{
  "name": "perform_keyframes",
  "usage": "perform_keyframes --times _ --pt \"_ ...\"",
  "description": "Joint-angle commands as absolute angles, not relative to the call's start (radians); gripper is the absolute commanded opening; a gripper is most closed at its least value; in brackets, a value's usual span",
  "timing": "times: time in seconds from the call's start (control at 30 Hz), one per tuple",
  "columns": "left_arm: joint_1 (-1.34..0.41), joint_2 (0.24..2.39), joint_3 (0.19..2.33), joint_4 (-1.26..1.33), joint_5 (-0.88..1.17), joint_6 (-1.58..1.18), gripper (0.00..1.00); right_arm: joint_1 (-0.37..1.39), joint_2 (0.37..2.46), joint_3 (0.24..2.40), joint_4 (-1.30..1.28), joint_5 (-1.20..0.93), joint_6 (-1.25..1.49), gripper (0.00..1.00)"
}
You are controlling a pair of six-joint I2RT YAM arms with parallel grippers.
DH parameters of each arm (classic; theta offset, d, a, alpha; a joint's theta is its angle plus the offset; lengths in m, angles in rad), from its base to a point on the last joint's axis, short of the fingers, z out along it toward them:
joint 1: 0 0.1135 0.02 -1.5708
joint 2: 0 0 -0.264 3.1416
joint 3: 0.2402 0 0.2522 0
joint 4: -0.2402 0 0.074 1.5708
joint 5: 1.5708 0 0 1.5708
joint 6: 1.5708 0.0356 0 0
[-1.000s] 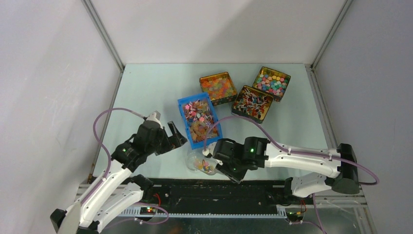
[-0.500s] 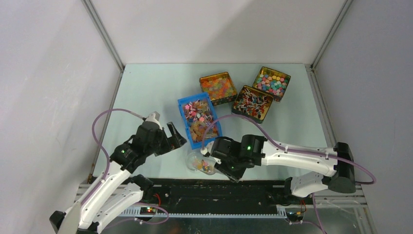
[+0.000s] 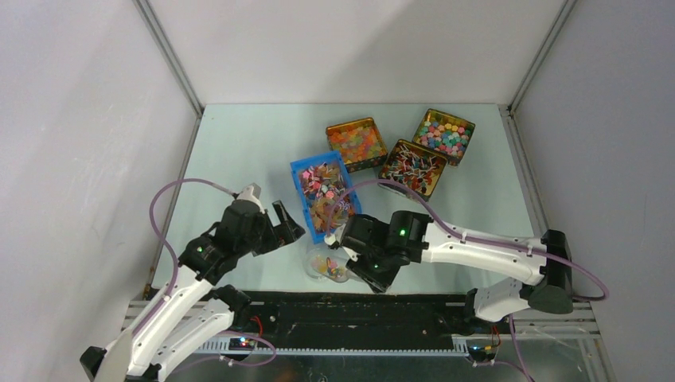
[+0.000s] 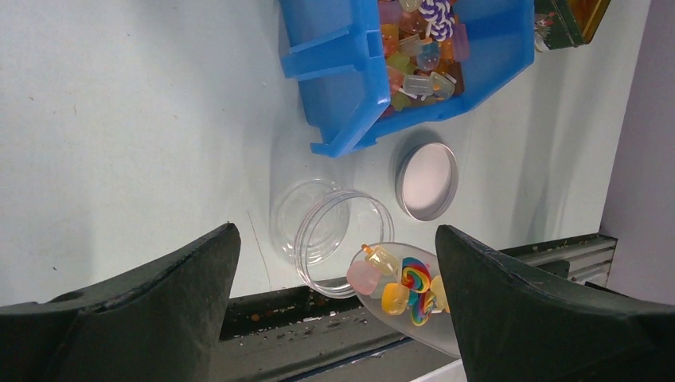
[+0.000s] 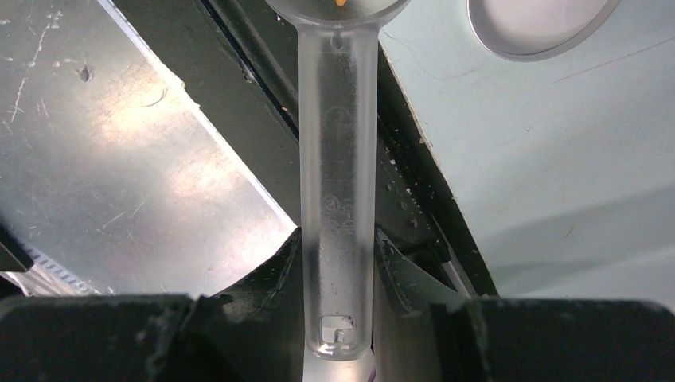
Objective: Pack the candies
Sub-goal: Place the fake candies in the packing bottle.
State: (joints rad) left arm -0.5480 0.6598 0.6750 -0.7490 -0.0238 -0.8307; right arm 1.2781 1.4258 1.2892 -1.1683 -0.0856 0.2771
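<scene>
Right pincer [image 5: 338,263] clamped on a clear scoop [image 5: 338,159] of candies [image 4: 398,285], hovering at the near rim of the open jar [image 4: 344,239].
It should centre over the mouth before tipping slowly; left pincer [image 3: 288,225], spread apart, waits just left.

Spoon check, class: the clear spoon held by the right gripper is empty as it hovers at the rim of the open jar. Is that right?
Not quite. The spoon in the right gripper is not empty: it carries several candies, as the left wrist view shows. The rest stands: it hovers at the rim of the open jar.
</scene>
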Motion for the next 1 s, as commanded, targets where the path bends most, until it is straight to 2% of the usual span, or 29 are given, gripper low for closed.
perform_keyframes --times 0.0,0.97 --pt "-0.555 0.646 0.669 -0.750 -0.044 -0.838 1.00 1.268 1.446 1.366 -1.201 -0.117 0.269 0.00" --pt "-0.557 0.629 0.653 -0.758 -0.048 -0.848 1.00 1.265 1.554 1.540 -1.368 -0.090 0.254 0.00"
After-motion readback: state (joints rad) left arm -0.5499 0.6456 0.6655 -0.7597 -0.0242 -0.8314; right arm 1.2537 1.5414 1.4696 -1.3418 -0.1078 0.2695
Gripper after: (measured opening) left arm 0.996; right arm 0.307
